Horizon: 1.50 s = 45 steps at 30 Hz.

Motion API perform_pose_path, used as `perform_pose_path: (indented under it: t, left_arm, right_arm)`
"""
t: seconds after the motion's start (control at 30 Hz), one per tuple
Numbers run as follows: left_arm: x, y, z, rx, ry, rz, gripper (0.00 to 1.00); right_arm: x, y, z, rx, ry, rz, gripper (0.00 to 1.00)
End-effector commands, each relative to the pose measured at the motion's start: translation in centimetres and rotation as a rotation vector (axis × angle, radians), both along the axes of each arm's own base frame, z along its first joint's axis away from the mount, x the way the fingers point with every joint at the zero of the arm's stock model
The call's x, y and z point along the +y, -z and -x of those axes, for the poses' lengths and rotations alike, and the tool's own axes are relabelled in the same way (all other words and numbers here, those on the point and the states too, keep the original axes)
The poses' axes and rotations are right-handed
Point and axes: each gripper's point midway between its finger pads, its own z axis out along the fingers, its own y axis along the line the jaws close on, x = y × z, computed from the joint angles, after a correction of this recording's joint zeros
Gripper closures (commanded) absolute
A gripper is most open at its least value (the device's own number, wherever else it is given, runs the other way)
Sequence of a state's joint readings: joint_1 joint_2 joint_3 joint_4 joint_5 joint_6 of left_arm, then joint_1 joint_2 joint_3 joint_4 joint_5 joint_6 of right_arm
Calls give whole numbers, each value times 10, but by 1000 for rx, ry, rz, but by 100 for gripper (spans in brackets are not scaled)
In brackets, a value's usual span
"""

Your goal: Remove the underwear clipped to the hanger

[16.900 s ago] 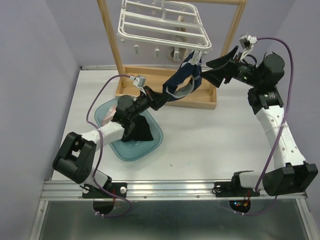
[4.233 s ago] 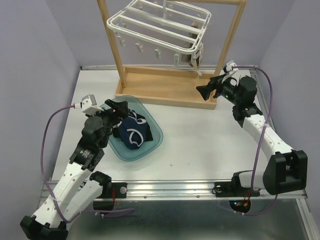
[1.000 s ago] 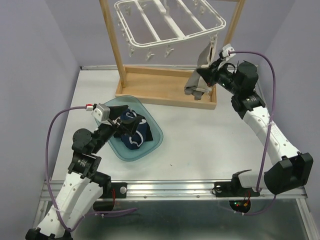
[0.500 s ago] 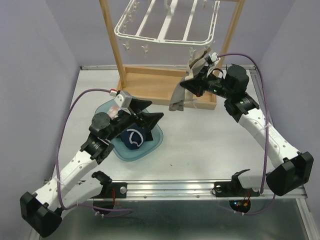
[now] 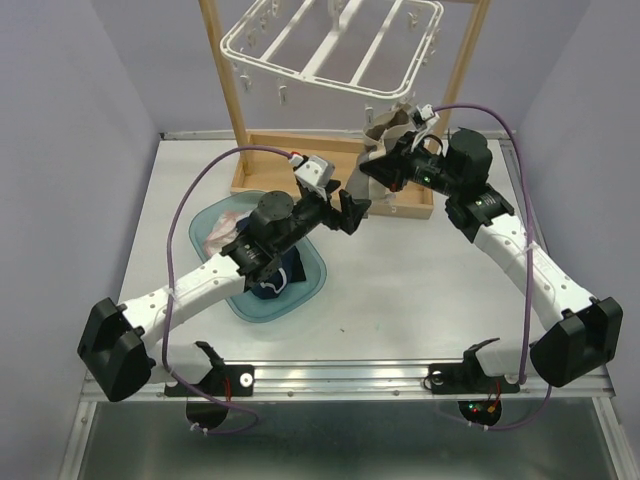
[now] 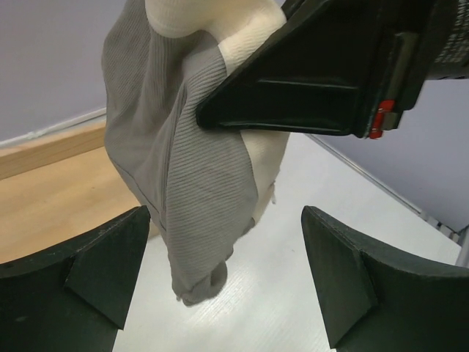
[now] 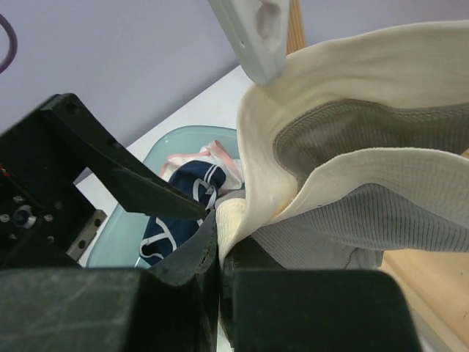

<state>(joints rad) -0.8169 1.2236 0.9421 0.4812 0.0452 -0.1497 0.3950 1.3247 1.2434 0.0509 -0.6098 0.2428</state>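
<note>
The right gripper (image 7: pixel 220 253) has its jaws pressed together on the cream waistband of a soft grey ribbed underwear (image 6: pixel 183 161). It holds the garment up beside the light wooden stand (image 5: pixel 225 90), just below the near corner of the white plastic rectangular hanger (image 5: pixel 312 72), which hangs tilted. One small white clip (image 7: pixel 253 37) touches the top of the waistband in the right wrist view, though I cannot tell whether it bites the cloth or only rests against it. The left gripper (image 6: pixel 226 220) has its jaws spread wide and empty, one finger on either side of the garment's dangling lower end, touching nothing.

Other pieces lie in the pale blue-green translucent tray (image 5: pixel 305 288) on the white table (image 5: pixel 400 300): a navy blue garment with white print (image 7: pixel 176 220) and a pale pink one (image 5: pixel 222 238) beside it.

This cloth looks light and limp. It should drape, stretch and bunch rather than hold any shape, and the ribbing should give the pads some friction. The doubled waistband is the thickest, firmest part and so probably the surest place to grip — that is where the right jaws sit. If the left gripper takes hold, the folded grey body partway up seems a better target than the thin tail at the bottom, which could slide out. A hard tug against a closed clip would likely swing the hanger, not free the fabric, so a pull close to the clip seems wiser
</note>
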Motion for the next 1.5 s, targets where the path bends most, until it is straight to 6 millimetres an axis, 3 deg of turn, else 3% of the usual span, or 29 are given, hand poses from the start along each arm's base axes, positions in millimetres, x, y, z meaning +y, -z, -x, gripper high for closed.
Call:
perform_pose_path:
  t: [0.0, 0.23, 0.33, 0.37, 0.4, 0.43, 0.47, 0.53, 0.57, 0.6, 0.7, 0.77, 0.9, 1.0, 1.2, 1.37, 1.47]
  left_arm:
    - [-4, -36, -14, -103, -62, 40, 4]
    - [-25, -31, -25, -110, -58, 19, 7]
    - [-31, -28, -29, -108, -53, 11, 25]
    - [-34, -25, -30, -105, -49, 6, 40]
    - [-34, -25, -30, -102, -50, 6, 48]
    - [-34, -24, -31, -104, -48, 5, 71]
    - [-33, -22, -31, -102, -56, 2, 82]
    - [-30, -20, -32, -98, -70, 3, 97]
    - [-27, -18, -33, -96, -85, 2, 100]
    - [-24, -16, -33, -94, -94, 1, 100]
    - [-15, -14, -32, -98, -122, 1, 100]
    - [-10, -11, -30, -98, -129, -6, 100]
    - [-10, -6, -27, -101, -109, -20, 100]
    - [-13, -3, -24, -99, -86, -23, 100]
    - [-17, -2, -19, -106, -47, -27, 100]
    - [-22, -4, -13, -114, -1, -25, 100]
    - [-26, -6, -10, -123, 22, -25, 100]
  right_arm:
    - [4, -27, 5, -47, -16, -52, 100]
    - [6, -29, 10, -33, -33, -77, 99]
    - [5, -29, 13, -39, -37, -78, 99]
    - [4, -32, 15, -50, -35, -78, 99]
    - [3, -30, 15, -55, -35, -72, 99]
    - [3, -30, 16, -60, -33, -69, 97]
    - [1, -30, 17, -76, -31, -61, 95]
    - [0, -29, 19, -96, -28, -49, 84]
    - [-3, -29, 21, -120, -23, -34, 80]
    - [-5, -29, 22, -136, -16, -26, 74]
    - [-19, -19, 23, -181, 28, 73, 37]
    - [-33, -16, 17, -193, 95, 124, 28]
    - [-67, -14, 16, -232, 174, 214, 27]
    - [-86, -25, 17, -247, 235, 223, 27]
    - [-122, -69, -7, -237, 449, 155, 32]
    - [-129, -111, -25, -243, 533, 56, 32]
    - [-123, -121, -37, -224, 524, 7, 33]
